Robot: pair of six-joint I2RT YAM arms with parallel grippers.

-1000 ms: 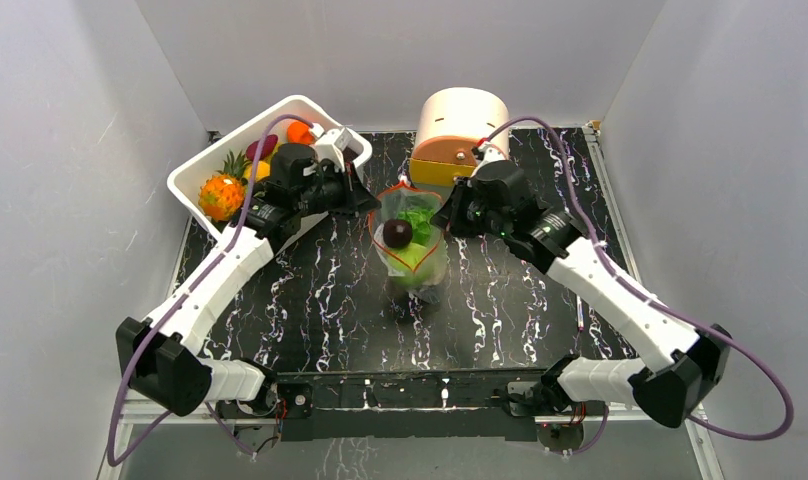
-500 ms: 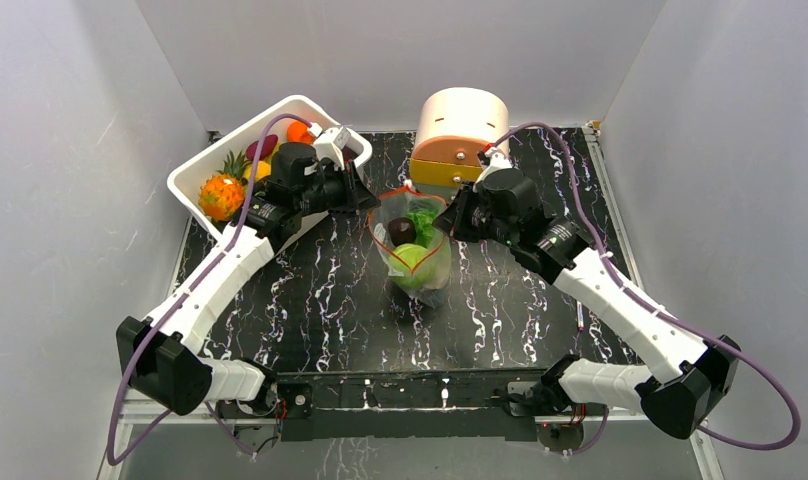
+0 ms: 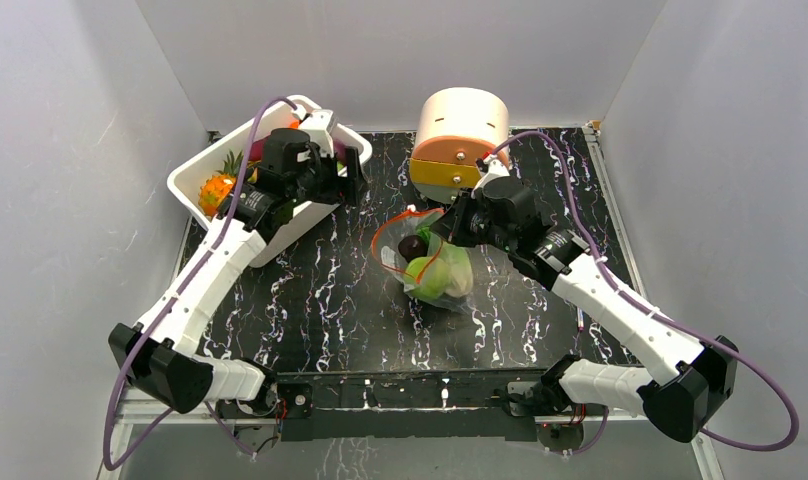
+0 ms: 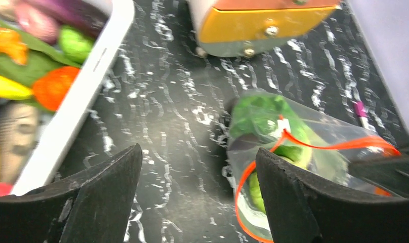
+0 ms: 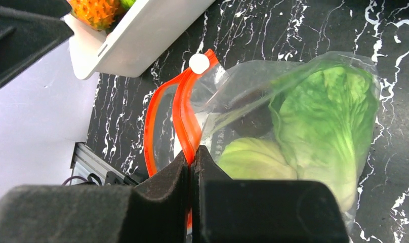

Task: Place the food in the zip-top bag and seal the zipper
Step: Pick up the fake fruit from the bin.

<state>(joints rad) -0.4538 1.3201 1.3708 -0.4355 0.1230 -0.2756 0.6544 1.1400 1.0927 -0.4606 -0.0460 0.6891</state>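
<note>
The zip-top bag [image 3: 438,268] hangs from my right gripper over the black marbled table, and its orange-red zipper [image 3: 388,238] gapes in a loop. Inside it are a leafy lettuce [image 5: 329,116], a pale-green cabbage [image 5: 253,159] and a dark piece [image 5: 253,120]. My right gripper [image 5: 192,154] is shut on the zipper strip [image 5: 185,114], just below its white slider [image 5: 199,63]. My left gripper [image 4: 198,152] stands wide open and holds nothing. It hovers left of the bag [image 4: 293,152], near the tub. In the top view this gripper [image 3: 352,182] is clear of the bag.
A white tub [image 3: 192,182] at the back left holds more toy food, among it an orange pineapple [image 3: 215,188]. The round cream-and-orange drawer box [image 3: 462,130] stands behind the bag. A pen [image 3: 579,313] lies on the table to the right.
My left gripper has opened and drawn back from the bag's mouth toward the tub. The bag has swung a little to the right, and the dark piece still shows inside. The right gripper keeps its grip.
</note>
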